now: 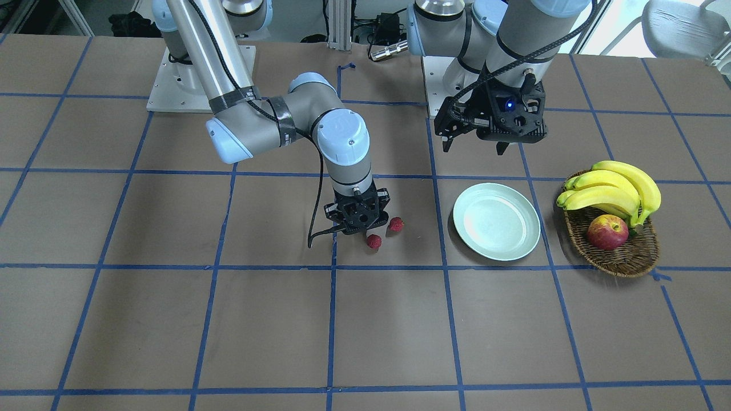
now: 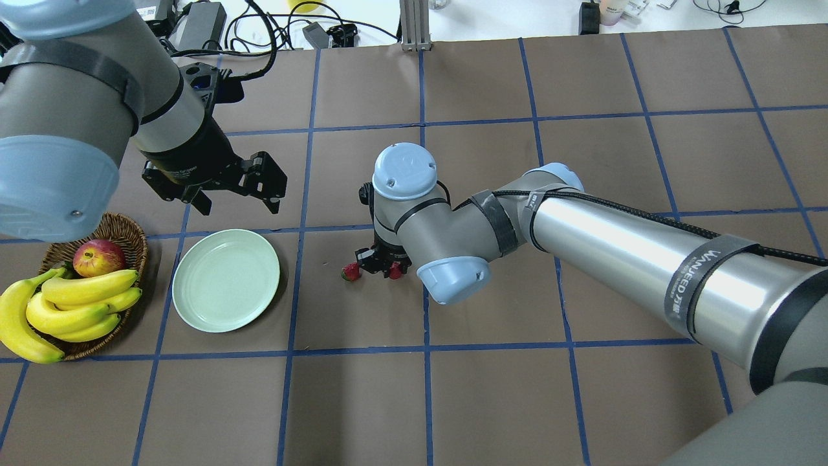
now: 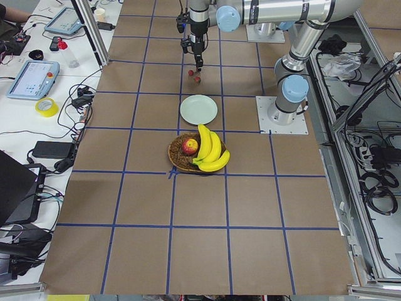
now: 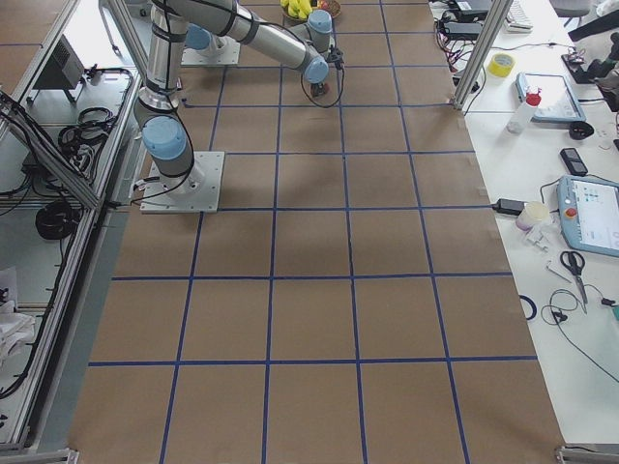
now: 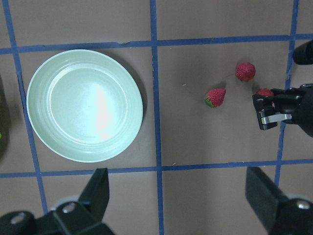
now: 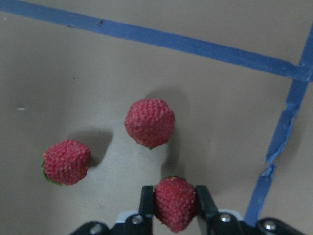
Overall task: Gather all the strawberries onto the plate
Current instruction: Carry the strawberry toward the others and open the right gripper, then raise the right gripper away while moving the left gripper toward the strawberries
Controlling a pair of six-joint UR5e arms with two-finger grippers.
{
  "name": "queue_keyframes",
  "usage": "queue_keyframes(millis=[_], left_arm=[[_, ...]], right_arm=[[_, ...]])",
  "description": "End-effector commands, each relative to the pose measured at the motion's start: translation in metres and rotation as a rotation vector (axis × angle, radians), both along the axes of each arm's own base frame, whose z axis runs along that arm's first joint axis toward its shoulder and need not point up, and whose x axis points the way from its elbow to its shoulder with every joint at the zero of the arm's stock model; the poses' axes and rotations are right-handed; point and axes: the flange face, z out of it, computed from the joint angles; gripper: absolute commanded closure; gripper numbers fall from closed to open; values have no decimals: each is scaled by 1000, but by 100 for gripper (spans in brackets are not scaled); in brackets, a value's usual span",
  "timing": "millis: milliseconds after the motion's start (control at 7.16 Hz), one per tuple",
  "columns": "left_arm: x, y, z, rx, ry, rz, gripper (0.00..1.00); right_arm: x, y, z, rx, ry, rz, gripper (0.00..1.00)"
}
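Observation:
Three strawberries lie close together on the brown table. My right gripper (image 6: pixel 173 196) reaches straight down and is shut on one strawberry (image 6: pixel 173 203), a finger pressed against each side. The other two strawberries (image 6: pixel 149 122) (image 6: pixel 66 161) lie free just beyond it; the front view shows them beside the right gripper (image 1: pixel 358 228) as one strawberry (image 1: pixel 374 241) and another (image 1: pixel 396 224). The mint-green plate (image 1: pixel 497 228) lies about one grid square away with nothing on it. Behind the plate, my left gripper (image 1: pixel 474 147) hangs open above the table, and its wrist view looks down on the plate (image 5: pixel 85 105).
A wicker basket (image 1: pixel 628 257) with bananas (image 1: pixel 617 188) and a red-yellow apple (image 1: pixel 607 232) stands just beyond the plate, on the side away from the strawberries. Blue tape lines grid the table. Both arm bases are bolted along the robot's edge of the table.

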Motion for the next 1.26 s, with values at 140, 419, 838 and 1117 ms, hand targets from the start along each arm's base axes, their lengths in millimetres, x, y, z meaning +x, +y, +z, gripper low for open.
queue_keyframes(millis=[140, 419, 838, 1117], left_arm=[[0, -2, 1, -1, 11, -4, 0], [0, 0, -1, 2, 3, -9, 0], [-2, -2, 4, -1, 23, 11, 0], [3, -4, -4, 11, 26, 25, 0]], right_arm=[[0, 4, -1, 17, -1, 2, 0], [-8, -3, 31, -34, -9, 2, 0], [-114, -48, 137, 17, 24, -2, 0], [-198, -76, 180, -2, 22, -92, 0]])
